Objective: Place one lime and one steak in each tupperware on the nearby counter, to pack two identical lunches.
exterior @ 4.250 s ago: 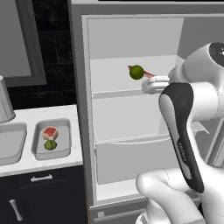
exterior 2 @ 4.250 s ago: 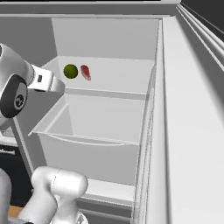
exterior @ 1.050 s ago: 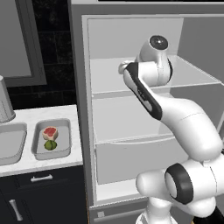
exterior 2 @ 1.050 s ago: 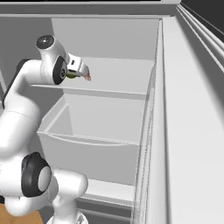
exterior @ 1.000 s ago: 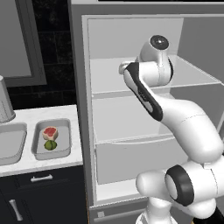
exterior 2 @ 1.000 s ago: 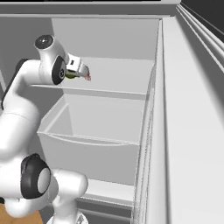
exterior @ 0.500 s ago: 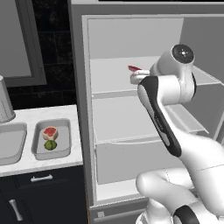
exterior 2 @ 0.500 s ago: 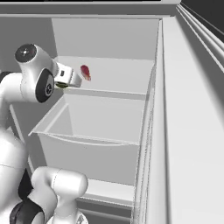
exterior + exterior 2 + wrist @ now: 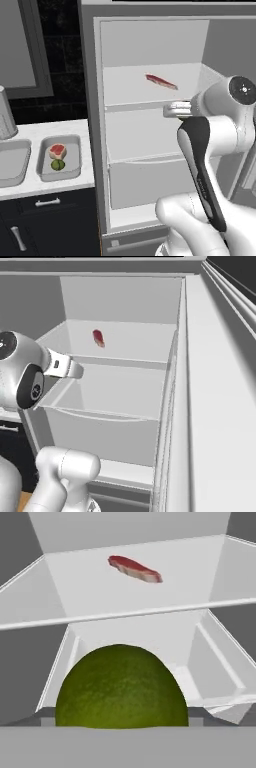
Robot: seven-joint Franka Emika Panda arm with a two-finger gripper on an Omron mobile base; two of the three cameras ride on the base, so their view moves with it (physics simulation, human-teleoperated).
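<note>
1. 1 lime (image 9: 121,686) sits close against the hand camera, apparently clamped in the gripper (image 9: 172,108); the fingers themselves are hidden, so their opening can't be read.
2. Step in hand, my read: carry it out of the fridge to the empty tupperware (image 9: 12,167) on the counter (image 9: 30,132). Keep it low and level, clear of the shelf lip.
3. Lime looks round, dull green, pebbled.
4. Steak (image 9: 161,81) lies on the upper shelf (image 9: 125,85); the other tupperware (image 9: 60,157) holds 1 of each.

Open grey fridge (image 9: 150,45), pale shelves, black tiled wall (image 9: 60,55), dark cabinets (image 9: 45,222)
</note>
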